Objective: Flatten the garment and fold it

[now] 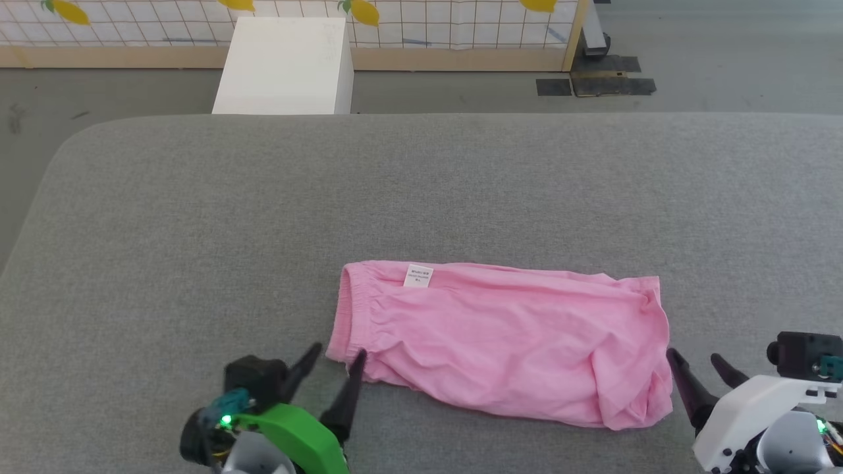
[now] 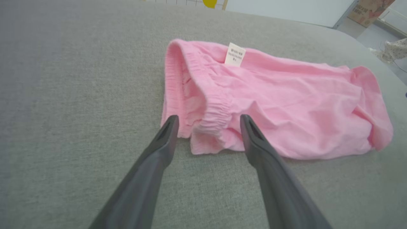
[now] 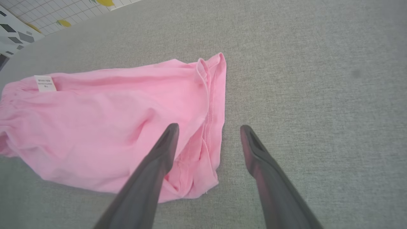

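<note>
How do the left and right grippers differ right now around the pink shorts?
The left gripper has a green housing; the right gripper a white one. The left sits at the gathered waistband end of the garment, the right at its hemmed leg end. Both have jaws open, holding nothing.

The thin soft cloth shorts (image 1: 507,342) are plain light pink all over, no print, with a small white sewn-in label (image 1: 418,276) carrying tiny dark lettering, and the flat fabric surface (image 1: 197,230) is a heathered mid grey. The left gripper (image 1: 338,350) has dark grey fingers and a bright green shell with a green light, while the right gripper (image 1: 693,355) pairs the same dark fingers with a white shell. Out back there's a plain white box (image 1: 283,66), a white wall panel (image 1: 461,26) with a thin dark grid and yellow lemons, pale wood trim (image 1: 132,57), and a dull grey floor (image 1: 724,66) with black patches (image 1: 596,85).
</note>
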Controlling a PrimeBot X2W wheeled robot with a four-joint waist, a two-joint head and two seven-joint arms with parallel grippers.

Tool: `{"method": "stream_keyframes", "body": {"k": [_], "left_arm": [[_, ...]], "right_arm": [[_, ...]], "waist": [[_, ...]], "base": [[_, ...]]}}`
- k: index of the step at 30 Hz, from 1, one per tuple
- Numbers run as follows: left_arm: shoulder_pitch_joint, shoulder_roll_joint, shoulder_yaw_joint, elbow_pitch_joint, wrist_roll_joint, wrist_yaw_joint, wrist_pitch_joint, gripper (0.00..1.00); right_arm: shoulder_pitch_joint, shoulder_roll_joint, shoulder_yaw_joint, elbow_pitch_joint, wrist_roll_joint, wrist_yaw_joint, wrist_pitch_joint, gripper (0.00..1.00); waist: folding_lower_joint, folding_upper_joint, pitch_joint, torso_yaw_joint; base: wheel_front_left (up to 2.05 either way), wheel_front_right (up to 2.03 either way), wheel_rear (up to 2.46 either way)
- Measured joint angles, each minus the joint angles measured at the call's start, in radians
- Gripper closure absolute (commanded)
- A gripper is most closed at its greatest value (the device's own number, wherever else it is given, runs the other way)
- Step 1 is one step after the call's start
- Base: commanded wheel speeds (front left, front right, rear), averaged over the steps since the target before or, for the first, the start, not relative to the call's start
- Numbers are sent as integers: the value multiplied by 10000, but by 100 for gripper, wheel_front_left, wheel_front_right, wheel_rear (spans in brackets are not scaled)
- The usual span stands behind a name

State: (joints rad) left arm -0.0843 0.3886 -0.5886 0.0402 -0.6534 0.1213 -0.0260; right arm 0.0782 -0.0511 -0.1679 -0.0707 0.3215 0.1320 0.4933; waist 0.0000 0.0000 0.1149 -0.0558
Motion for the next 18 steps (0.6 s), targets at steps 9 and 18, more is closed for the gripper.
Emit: {"method": "stream_keyframes", "body": {"k": [9,18], "left_arm": [[-21,-393,1837,-115,460,201,-2266,0],[-471,-1902,4203,-119,2529,-731,-2314,0]], "right_arm": [[-940,4,-4,909,-324,0,-541,0],[-2208,8,-203,2970,-1218,0,-6,0]], "waist": [[0,0,53,289],[0,0,392,406]], "base": [[0,0,0],[0,0,0]]}}
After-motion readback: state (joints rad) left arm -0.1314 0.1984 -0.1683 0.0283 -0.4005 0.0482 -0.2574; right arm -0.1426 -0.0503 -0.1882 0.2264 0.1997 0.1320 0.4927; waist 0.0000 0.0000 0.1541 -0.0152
